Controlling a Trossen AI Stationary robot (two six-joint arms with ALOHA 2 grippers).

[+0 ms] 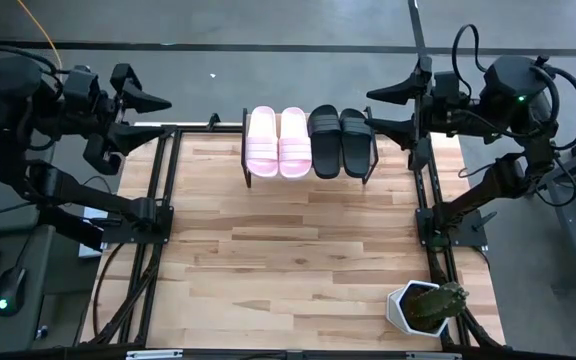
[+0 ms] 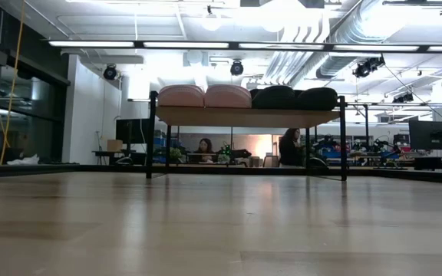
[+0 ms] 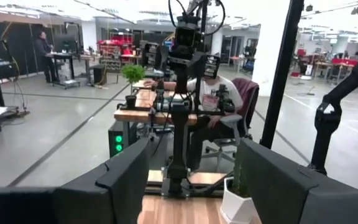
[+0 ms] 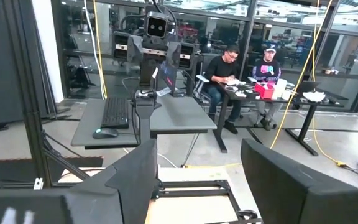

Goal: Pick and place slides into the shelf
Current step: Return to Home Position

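All four slides sit in a row on the shelf: pink pair on its left half, black pair on its right, touching side by side. Matte, rounded, with wide straps; the low view shows their ends as soft humps along the top's edge. The shelf has a light wood slab top on thin black metal legs and stands on the plank table. Left pincer is well off the shelf's left, right pincer just off its right. Both are spread wide and hold nothing. A white faceted plant pot stands well apart from the shelf.
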